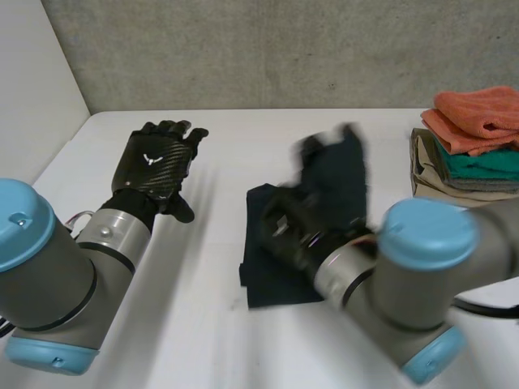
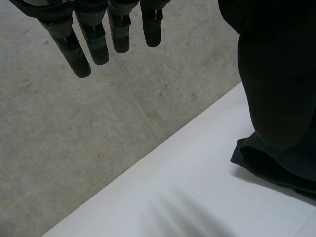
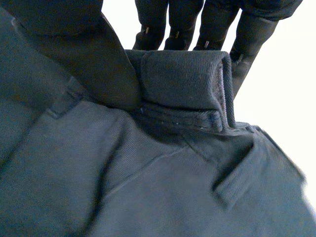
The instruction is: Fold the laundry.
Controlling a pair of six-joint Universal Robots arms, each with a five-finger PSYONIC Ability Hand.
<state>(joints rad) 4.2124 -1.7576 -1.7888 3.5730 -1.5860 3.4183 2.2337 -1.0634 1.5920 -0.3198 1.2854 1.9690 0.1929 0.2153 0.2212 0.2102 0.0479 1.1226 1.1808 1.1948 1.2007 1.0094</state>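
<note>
Partly hidden behind dark garment [image 3: 148, 187], right hand [image 3: 180, 22] pinches its folded edge.

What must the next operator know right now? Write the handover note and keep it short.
Left hand: open, fingers straight, raised over the table, holding nothing.
Right hand: shut on the dark garment, pinching a thick banded edge between thumb and fingers and holding it up.
The rest of the garment lies on the table between the arms.
Done: a folded stack, orange piece on top, sits at the table's far right.
Left: finish folding the dark garment, then probably add it to the stack.
</note>
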